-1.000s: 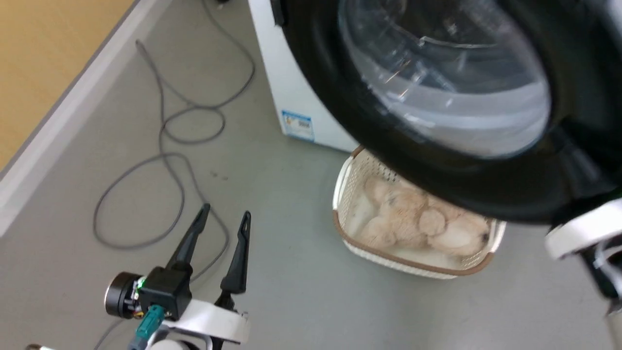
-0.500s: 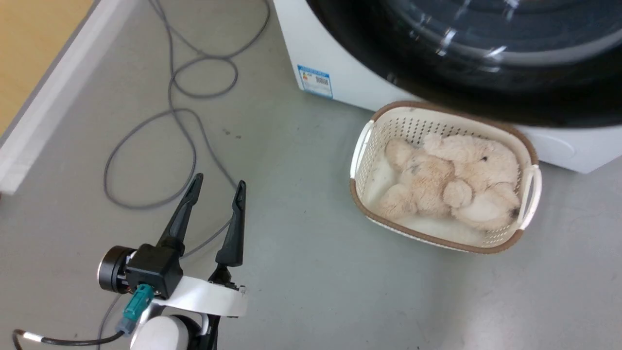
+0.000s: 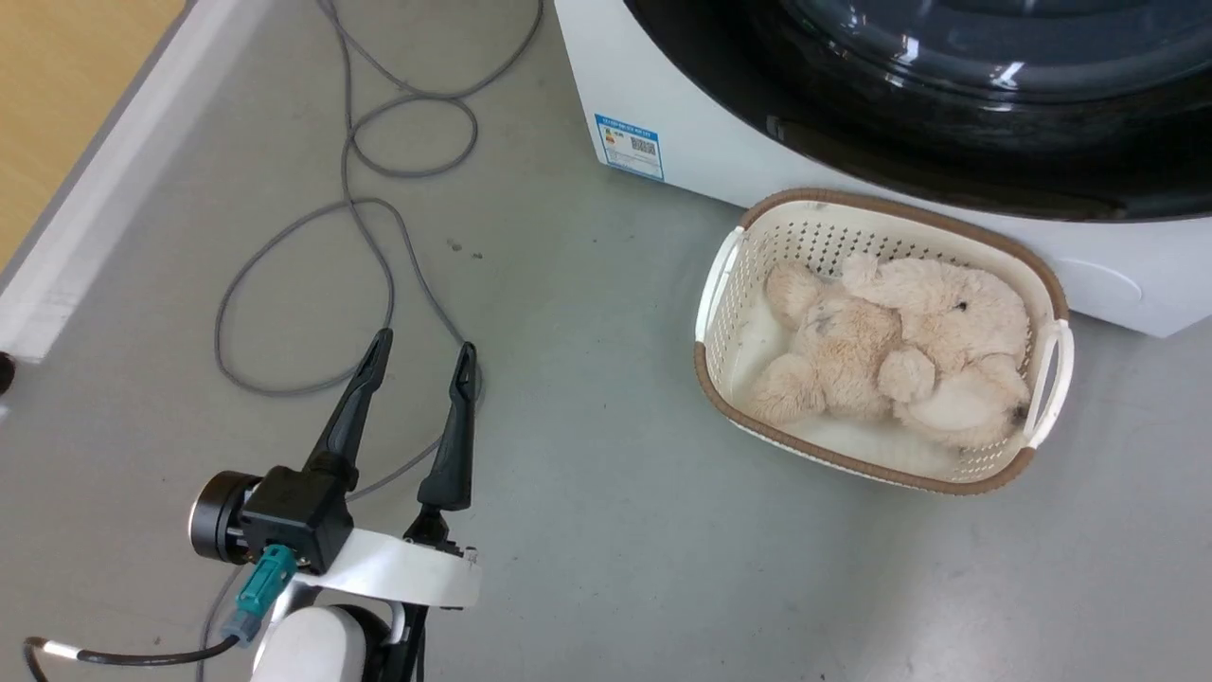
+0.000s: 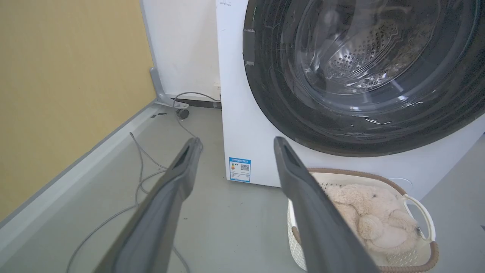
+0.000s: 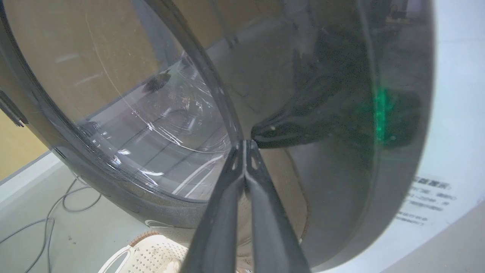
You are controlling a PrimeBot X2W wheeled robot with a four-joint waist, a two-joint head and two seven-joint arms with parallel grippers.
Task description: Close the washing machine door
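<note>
The white washing machine (image 3: pixel 701 142) stands at the top of the head view. Its black-rimmed washing machine door (image 3: pixel 909 104) lies back against the front. In the left wrist view the door (image 4: pixel 273 94) covers the round opening of the machine (image 4: pixel 235 113), and the steel drum shows through the glass. My right gripper (image 5: pixel 245 142) is shut with nothing in it, its tips pressed on the glossy door (image 5: pixel 333 170) where glass meets rim. My left gripper (image 3: pixel 424 341) hangs open over the floor, far left of the machine; its fingers (image 4: pixel 237 139) hold nothing.
A white woven basket (image 3: pixel 724 284) holding a beige plush toy (image 3: pixel 890 341) sits on the grey floor just in front of the machine. Grey cable (image 3: pixel 379 237) loops across the floor to the left. A pale baseboard (image 3: pixel 95 189) and yellow wall bound the left side.
The door, which stood swung out over the basket, now lies against the machine front. The head view has shifted. The right forearm has left the head view. The left gripper has barely moved.
</note>
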